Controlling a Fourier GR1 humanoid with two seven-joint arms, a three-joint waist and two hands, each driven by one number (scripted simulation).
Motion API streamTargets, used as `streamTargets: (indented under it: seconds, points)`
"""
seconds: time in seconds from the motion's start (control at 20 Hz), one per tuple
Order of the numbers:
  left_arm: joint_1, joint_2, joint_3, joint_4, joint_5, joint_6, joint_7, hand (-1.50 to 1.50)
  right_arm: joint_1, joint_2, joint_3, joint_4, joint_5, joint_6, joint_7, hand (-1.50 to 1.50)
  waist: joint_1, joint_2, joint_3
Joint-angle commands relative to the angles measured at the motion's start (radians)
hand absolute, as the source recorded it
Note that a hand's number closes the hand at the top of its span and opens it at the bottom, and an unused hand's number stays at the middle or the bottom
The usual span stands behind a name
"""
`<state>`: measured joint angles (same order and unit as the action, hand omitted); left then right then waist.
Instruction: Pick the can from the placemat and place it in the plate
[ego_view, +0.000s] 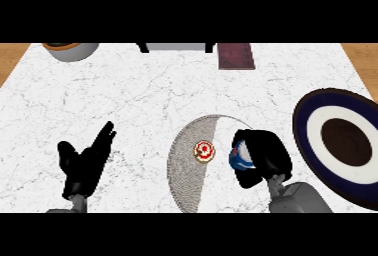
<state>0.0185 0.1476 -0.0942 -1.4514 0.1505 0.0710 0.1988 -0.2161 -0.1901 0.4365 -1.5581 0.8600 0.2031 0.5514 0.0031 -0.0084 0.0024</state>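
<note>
A round grey placemat (188, 175) lies at the counter's near middle. My right hand (262, 157) is over its right edge, fingers curled round a blue-and-white can (238, 159) that it mostly hides. Left of the hand, a small red-and-white disc with a gold rim (204, 151) sits on the placemat, apart from the hand. The plate (304, 125), with a dark blue rim, white ring and brown centre, lies just right of that hand. My left hand (85, 162) rests open at the lower left, fingers straight.
At the back left stands a grey bowl (71, 50) with an orange rim. A dark red rectangular board (236, 55) and a dark object (177, 47) lie at the back edge. Wooden floor shows past both back corners.
</note>
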Motion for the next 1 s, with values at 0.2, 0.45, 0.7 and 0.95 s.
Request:
streamTargets:
  seconds: [0.2,0.45,0.7,0.95]
  points:
    - [0.012,-0.006,0.005,-0.005,-0.003,0.003,0.033,0.0,0.091,-0.019,0.008,-0.2,0.073,-0.215,-0.14,1.5,-0.018,0.002,-0.002]
    - [0.054,-0.018,0.022,0.006,0.002,0.024,0.011,0.0,0.403,-0.066,0.248,-0.52,0.102,-0.348,-0.298,1.5,-0.09,-0.023,0.0]
    - [0.071,-0.009,0.029,-0.025,0.0,0.027,0.014,0.0,0.64,-0.163,0.274,-0.782,0.174,-0.556,-0.364,1.5,-0.085,-0.014,0.0]
    - [0.069,-0.015,0.032,-0.005,0.004,0.018,0.002,0.0,0.868,-0.196,0.253,-0.925,0.072,-0.745,-0.421,1.5,-0.081,-0.008,0.001]
